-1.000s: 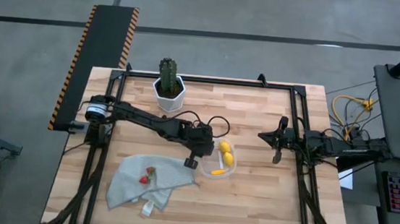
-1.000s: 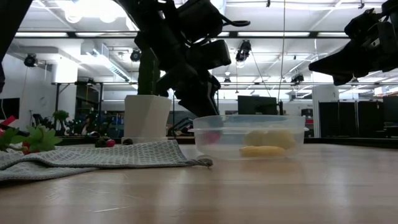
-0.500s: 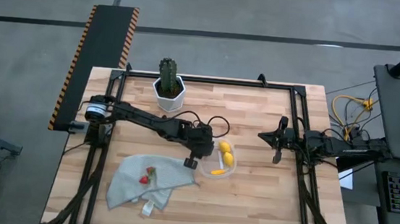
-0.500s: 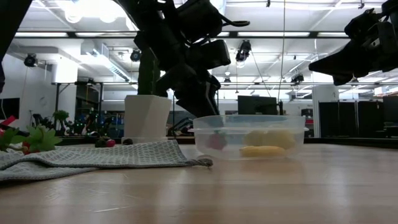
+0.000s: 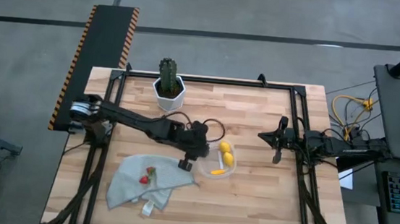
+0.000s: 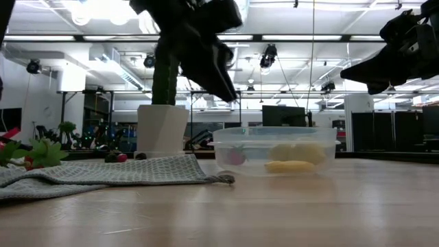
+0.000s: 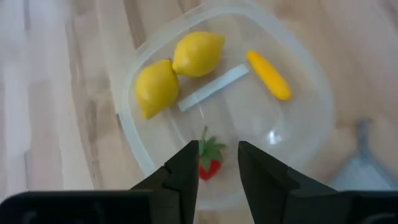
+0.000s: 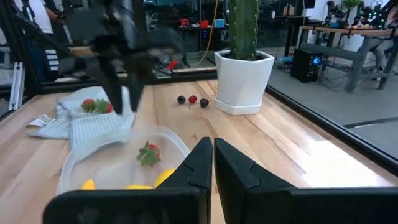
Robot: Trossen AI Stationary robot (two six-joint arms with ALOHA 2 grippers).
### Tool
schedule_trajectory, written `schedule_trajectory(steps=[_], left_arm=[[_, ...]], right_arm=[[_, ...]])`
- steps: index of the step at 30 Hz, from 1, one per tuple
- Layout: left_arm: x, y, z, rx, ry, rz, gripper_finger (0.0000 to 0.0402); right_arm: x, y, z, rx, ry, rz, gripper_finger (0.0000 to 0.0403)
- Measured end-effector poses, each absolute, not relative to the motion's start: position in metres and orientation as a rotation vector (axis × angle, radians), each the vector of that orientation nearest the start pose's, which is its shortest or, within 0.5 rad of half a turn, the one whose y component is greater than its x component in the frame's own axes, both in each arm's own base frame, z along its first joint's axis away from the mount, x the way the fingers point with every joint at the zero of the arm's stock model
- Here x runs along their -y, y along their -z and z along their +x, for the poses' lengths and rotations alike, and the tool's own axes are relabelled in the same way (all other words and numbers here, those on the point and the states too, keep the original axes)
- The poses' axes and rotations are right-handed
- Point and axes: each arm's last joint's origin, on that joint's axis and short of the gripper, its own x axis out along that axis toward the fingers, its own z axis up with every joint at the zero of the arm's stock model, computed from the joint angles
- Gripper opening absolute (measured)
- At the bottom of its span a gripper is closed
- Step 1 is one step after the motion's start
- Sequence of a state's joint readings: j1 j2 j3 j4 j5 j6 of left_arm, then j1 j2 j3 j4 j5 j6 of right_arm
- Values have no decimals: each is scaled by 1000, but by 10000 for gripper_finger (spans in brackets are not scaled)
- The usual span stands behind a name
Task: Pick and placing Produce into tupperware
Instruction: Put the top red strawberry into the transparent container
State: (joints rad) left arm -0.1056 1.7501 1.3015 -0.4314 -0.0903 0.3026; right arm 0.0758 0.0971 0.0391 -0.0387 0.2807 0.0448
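Since the earlier frames, the left gripper (image 7: 217,177) has risen clear of the tupperware (image 5: 232,171) and its shoulder has swung; a strawberry (image 7: 210,163) now lies on the tub floor beneath it. Fingers stand slightly apart, holding nothing. Two lemons (image 7: 177,71) touch each other at the far wall, with an orange-yellow elongated piece (image 7: 268,74) lying apart from them. The right gripper (image 5: 276,159) waits at the table's right side, fingers together and empty.

Produce left outside: strawberries (image 5: 146,176) on the grey cloth (image 5: 132,182), and small dark berries (image 8: 191,99) on the wood just beside the white cactus pot (image 8: 242,81).

Handling, as a judgement: strawberries are light, soft and easily bruised, best taken gently across the widest part of the body, not by the leafy cap. The soft cloth may catch on the fingers. The round berries may roll and slip.
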Motion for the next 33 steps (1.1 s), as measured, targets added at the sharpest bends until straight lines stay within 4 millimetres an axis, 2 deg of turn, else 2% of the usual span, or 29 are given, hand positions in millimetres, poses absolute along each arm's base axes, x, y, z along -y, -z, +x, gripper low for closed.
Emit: schedule_trajectory(steps=[4, 8, 17, 22, 26, 33], left_arm=[[66, -249, 358, -882, 159, 437, 97], [95, -251, 340, -945, 112, 508, 97], [133, -243, 304, -1124, 38, 346, 97], [154, -242, 290, -1150, 46, 318, 97], [164, -240, 278, -1193, 31, 305, 97], [166, -231, 256, -1335, -90, 277, 97]], right_arm=[[0, -165, 101, -96, 207, 27, 9], [0, -165, 101, -95, 207, 27, 9], [0, -165, 101, -101, 208, 33, 9], [0, -165, 101, -101, 208, 33, 9], [0, -165, 101, -101, 207, 33, 9], [0, -165, 101, -100, 208, 41, 9]])
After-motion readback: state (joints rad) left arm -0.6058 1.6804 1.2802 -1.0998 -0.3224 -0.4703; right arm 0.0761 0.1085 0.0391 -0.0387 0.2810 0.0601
